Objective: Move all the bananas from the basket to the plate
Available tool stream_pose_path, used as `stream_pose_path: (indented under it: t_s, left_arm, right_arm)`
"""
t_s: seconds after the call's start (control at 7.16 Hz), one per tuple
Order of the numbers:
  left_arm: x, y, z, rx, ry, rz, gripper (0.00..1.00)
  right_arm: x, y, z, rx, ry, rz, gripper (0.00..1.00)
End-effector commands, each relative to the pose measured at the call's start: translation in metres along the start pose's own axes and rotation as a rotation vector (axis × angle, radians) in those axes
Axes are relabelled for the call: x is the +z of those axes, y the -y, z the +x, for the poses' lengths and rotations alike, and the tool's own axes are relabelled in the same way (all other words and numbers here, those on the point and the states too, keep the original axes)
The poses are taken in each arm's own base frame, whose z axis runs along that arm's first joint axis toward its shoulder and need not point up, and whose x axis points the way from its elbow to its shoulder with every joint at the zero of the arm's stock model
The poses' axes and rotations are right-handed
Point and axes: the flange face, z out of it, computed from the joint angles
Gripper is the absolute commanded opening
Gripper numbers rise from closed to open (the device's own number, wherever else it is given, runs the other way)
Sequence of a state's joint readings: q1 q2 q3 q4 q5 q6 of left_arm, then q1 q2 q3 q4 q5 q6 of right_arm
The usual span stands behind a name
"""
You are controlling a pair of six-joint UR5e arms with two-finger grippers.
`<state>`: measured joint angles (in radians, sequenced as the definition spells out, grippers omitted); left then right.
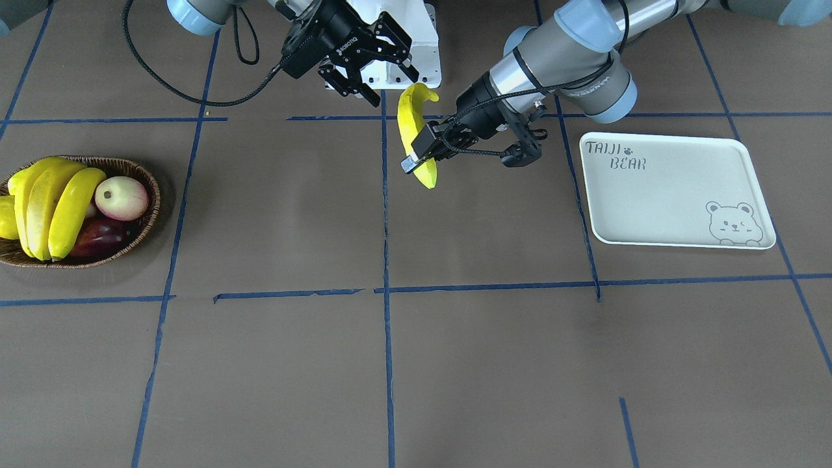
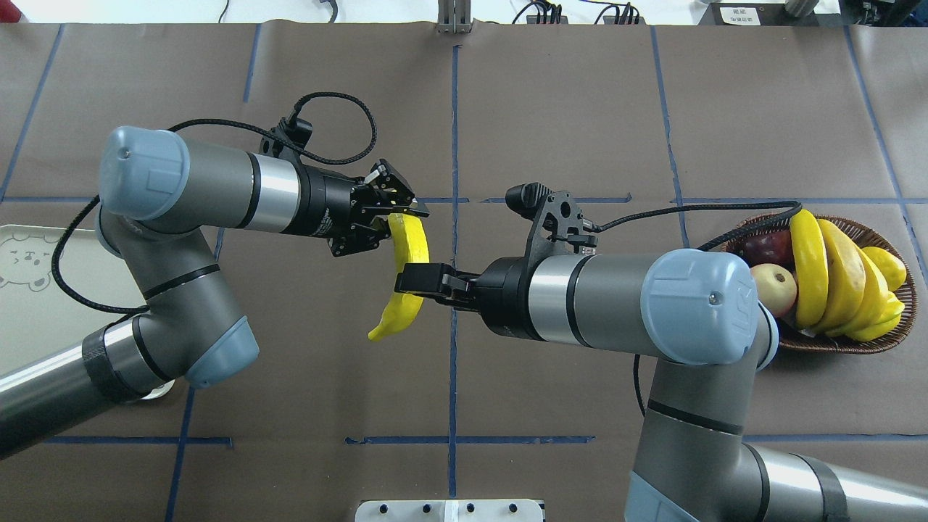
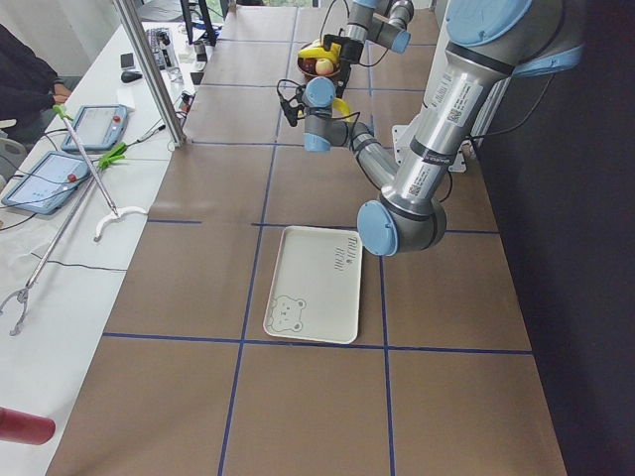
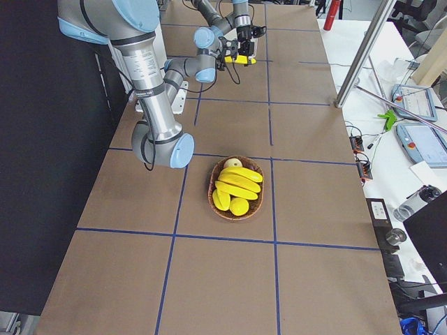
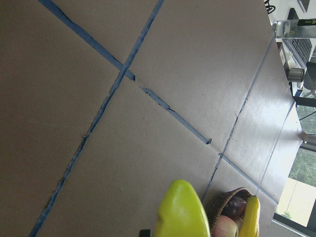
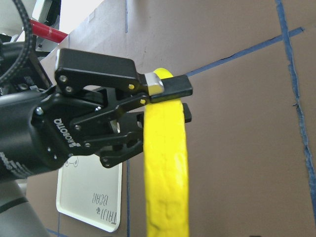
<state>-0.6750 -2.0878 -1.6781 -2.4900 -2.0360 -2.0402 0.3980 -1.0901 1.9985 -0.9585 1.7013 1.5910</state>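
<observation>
One bright yellow banana hangs above the middle of the table. It is between the basket and the plate, well apart from both, on the side nearer my base.

My left claw is clamped on the banana near the end that points away from my base. In my right wrist view, one finger sits on each side of that end, pressed against the peel. My right claw is just beside the banana's other end, the end nearer my base, with its fingers spread wide. I cannot tell whether either finger touches the fruit.

Three more bananas lie side by side, packed together, in the basket. It is a shallow brown woven oval on my right side of the table. Just beside them in the basket is a round pale fruit with a red blush. A dark red fruit lies next to it.

The plate is a white rounded rectangle with a raised rim. It lies flat on my left side of the table, with the words "TAIJI BEAR" in one corner and a grey bear drawing in the opposite corner.

The table surface is brown, and blue tape lines divide it into large squares.
</observation>
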Motion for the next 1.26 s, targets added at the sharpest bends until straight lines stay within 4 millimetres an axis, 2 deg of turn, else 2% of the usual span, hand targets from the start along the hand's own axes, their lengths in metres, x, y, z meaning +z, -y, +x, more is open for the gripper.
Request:
stream_pose_path:
  t_s: [0.0,0.14,0.28,0.56,0.7,0.84,0.98,1.12]
  left_arm:
    - [-0.056,0.068,-0.029,0.050,0.110,0.061,0.00]
    - [-0.093,0.096,-0.077,0.149,0.175,0.103,0.00]
    - [-0.132,0.119,-0.152,0.244,0.277,0.138,0.00]
    - [-0.212,0.154,-0.267,0.394,0.466,0.195,0.00]
    - [-0.235,0.159,-0.309,0.463,0.551,0.209,0.00]
    - [-0.244,0.169,-0.336,0.511,0.615,0.227,0.00]
    - [-0.247,0.180,-0.350,0.530,0.659,0.265,0.00]
    - [-0.245,0.191,-0.362,0.539,0.690,0.277,0.00]
  right_arm:
    - [-0.035,0.029,0.021,0.011,-0.095,0.005,1.00]
    - [-0.055,0.058,0.032,0.011,-0.193,0.023,1.00]
    - [-0.070,0.078,0.043,-0.056,-0.323,0.008,1.00]
    - [-0.100,0.085,0.071,-0.227,-0.517,-0.051,1.00]
    - [-0.117,0.102,0.104,-0.263,-0.574,-0.053,1.00]
    - [-0.136,0.122,0.123,-0.288,-0.591,-0.088,1.00]
    - [-0.159,0.140,0.154,-0.286,-0.624,-0.116,1.00]
    - [-0.177,0.150,0.176,-0.311,-0.649,-0.136,1.00]
